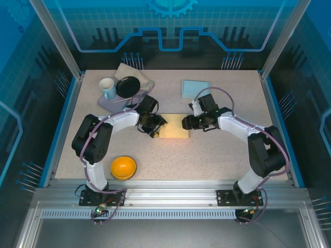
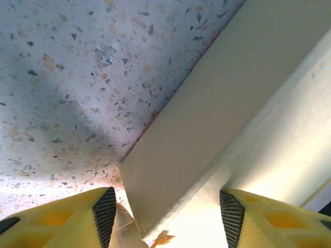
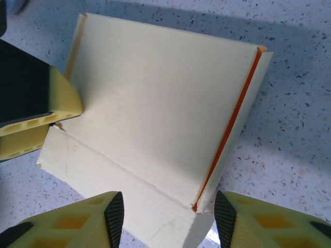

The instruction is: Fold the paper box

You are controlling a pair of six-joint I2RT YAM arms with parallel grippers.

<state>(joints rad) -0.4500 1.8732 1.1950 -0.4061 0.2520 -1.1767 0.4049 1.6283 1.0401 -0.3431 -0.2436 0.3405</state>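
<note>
Speckled table (image 1: 207, 155): left claw (image 2: 166, 209) and right claw (image 3: 168, 212), both parted, straddle paper box (image 1: 173, 127) edges.

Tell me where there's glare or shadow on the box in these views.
Top view: box looks pale, washed out. Left wrist: glare low on the box, soft shadow on the table. Right wrist: sharp, shadow falls right of the box.

Robot lab cell. Speckled worktop (image 1: 207, 155) fenced by aluminium posts (image 1: 51, 36) and blue printed panels (image 1: 170, 20) bearing a gear graphic. Left arm (image 1: 95, 139) and right arm (image 1: 264, 150) bolted to a slotted rail (image 1: 170, 199) along its near edge.
</note>
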